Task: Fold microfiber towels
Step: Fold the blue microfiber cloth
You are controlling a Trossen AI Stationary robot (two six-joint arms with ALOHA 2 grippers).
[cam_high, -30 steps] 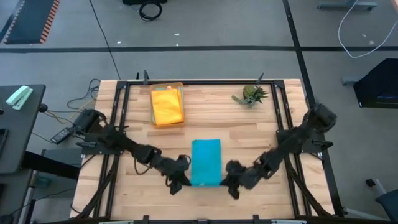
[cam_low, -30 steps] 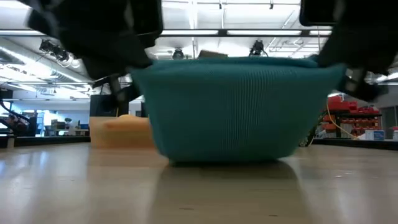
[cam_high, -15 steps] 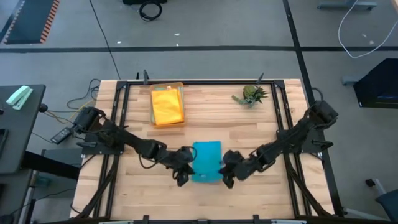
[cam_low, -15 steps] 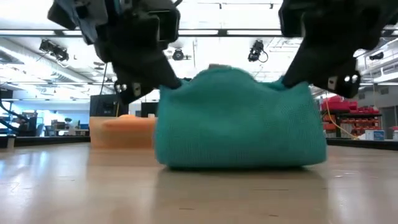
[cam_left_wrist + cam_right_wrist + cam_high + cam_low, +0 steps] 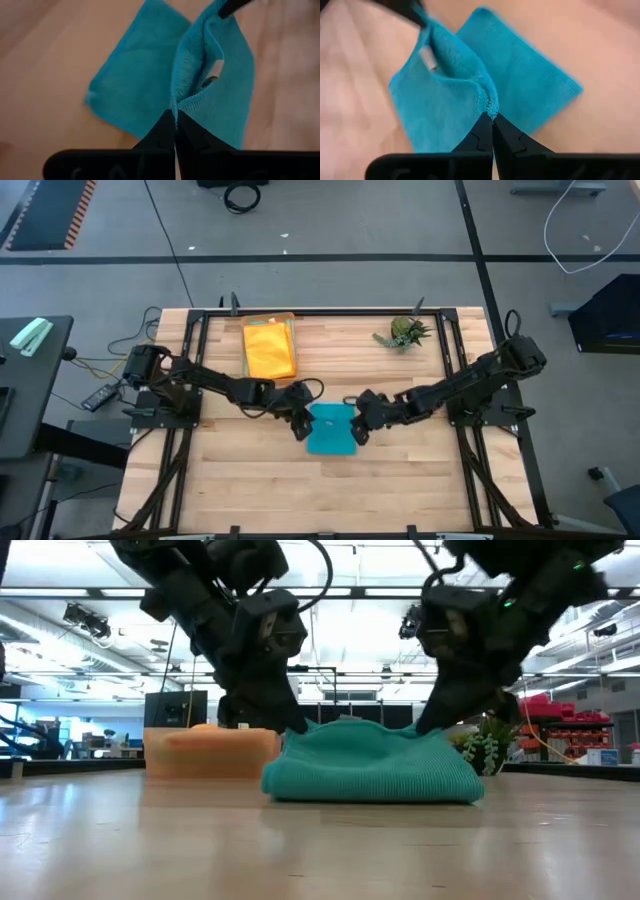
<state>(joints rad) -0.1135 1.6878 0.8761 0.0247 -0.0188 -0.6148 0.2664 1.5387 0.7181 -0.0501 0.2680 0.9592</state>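
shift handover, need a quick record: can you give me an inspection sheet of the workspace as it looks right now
surface: wooden table, bare planks around the work.
job's things: teal towel at table centre, partly folded, two corners lifted; yellow towel lying in the orange tray at the far side.
clutter: small green plant near the far right corner.
hands: left hand shut on the teal towel's left corner; right hand shut on its right corner.
cables: a cable loops over the left arm by its hand; loose leads hang off the table's left edge.
surroundings: grey floor with dark tape lines, a coiled cable beyond the table.
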